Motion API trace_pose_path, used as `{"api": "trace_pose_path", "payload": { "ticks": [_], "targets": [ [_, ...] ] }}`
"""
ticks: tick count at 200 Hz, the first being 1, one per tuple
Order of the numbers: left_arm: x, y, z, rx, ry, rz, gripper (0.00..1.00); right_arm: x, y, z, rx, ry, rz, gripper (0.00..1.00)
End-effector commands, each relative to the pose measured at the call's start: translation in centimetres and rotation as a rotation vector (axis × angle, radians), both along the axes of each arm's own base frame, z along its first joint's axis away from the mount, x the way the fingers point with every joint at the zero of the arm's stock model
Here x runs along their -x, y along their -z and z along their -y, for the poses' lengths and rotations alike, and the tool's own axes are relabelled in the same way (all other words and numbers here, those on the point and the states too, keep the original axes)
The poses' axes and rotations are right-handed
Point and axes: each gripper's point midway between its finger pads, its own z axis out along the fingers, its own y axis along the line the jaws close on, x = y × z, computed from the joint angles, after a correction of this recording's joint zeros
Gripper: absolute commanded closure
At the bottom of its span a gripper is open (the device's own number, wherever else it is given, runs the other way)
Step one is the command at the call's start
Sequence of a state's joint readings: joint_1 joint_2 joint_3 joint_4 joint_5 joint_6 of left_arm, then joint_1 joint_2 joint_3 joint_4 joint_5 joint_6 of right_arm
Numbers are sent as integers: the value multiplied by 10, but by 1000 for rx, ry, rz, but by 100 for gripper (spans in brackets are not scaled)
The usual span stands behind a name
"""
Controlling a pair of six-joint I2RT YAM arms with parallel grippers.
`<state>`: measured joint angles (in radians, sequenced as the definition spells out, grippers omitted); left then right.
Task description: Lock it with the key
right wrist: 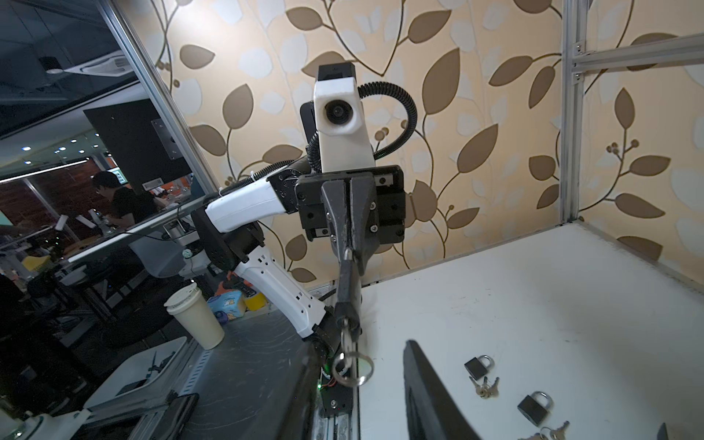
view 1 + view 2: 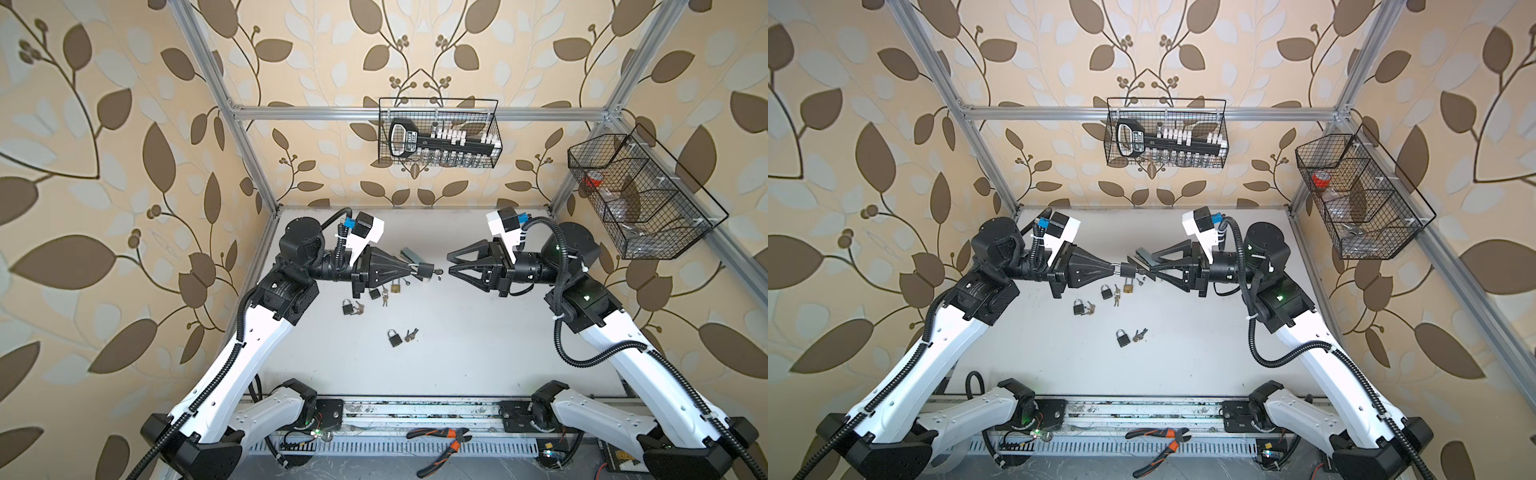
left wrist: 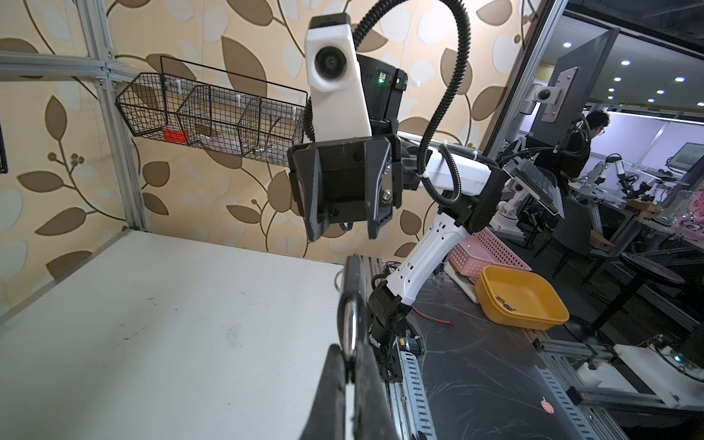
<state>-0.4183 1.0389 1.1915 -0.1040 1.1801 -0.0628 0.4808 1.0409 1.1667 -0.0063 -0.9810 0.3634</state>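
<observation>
1 padlock (image 2: 424, 271), key (image 1: 345, 337) inserted, sits clamped in the left pincer (image 2: 414, 269).

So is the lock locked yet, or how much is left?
Done: the left gripper holds one padlock up in the air, with the key already in it. In hand: the open right gripper sits close by the key, not gripping it. Left: grab the key and turn it.

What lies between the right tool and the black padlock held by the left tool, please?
Only a small silver key, projecting from the black padlock toward the open right tool; the right wrist view shows it clearly.
</observation>
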Motion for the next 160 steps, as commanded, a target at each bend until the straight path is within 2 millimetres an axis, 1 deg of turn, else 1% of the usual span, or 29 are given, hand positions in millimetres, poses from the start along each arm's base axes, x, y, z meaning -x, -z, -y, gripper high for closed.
{"api": "trace_pose_path", "payload": {
  "ticks": [1, 18, 44, 60, 88, 99, 134, 160],
  "targets": [
    [12, -24, -2, 39, 43, 92, 100, 10, -9, -5, -4, -46, 22, 63],
    [11, -24, -2, 37, 43, 92, 100, 11, -9, -8, 7, -49, 29, 66],
    [11, -23, -2, 35, 42, 93, 100, 14, -4, -14, 30, -60, 29, 71],
    [11, -23, -2, 34, 40, 96, 100, 14, -4, -14, 31, -58, 37, 76],
    [11, -23, -2, 35, 40, 98, 100, 12, -2, -14, 38, -48, 34, 79],
    [12, -24, -2, 36, 40, 98, 100, 12, -1, -15, 40, -49, 30, 83],
    [11, -24, -2, 36, 39, 100, 100, 12, -1, -15, 40, -51, 31, 91],
    [12, -24, -2, 34, 39, 100, 100, 12, -1, -15, 37, -52, 34, 99]
  ]
}}
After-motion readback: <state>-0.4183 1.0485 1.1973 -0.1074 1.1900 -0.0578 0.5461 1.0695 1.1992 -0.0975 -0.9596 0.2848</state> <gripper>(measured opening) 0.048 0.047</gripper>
